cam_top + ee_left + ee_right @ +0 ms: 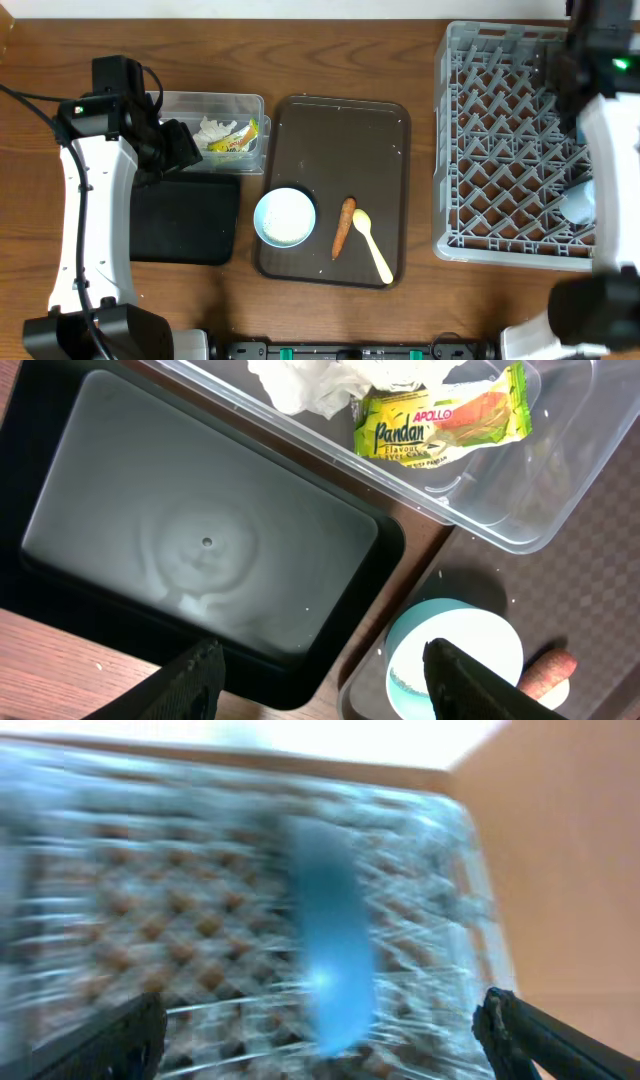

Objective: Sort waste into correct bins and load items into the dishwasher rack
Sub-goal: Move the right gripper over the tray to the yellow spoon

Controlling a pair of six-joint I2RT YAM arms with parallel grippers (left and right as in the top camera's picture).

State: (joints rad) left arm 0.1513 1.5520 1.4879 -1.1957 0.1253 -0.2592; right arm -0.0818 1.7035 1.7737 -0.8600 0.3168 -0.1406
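1. Wood-grain counter (300, 60) fills the overhead view, with a brown serving tray (340, 140) at its middle.
2. At the left, a clear tub (215, 97) holds crumpled paper scraps (212, 130) and a yellow-green wrapper (237, 140), printed "Pandan" in the left wrist view.
3. A black tray (185, 225) lies just in front of the tub, with nothing seen in it.
4. On the serving tray sit a white bowl (285, 217) at the near left corner, an orange carrot (343, 227) beside it, and a pale yellow spoon (372, 245) just right of the carrot.
5. The grey rack (500, 140) stands at the right, apart from the serving tray.
6. A blue item (330, 950) stands upright among the rack's pegs, too blurred to name.
7. The left pincer (325, 680) hangs over the far edge of the black tray, its fingers apart and gripping nothing.
8. The right pincer (320, 1010) is above the rack, its fingers spread wide, with the blue item seen beyond them and not gripped.
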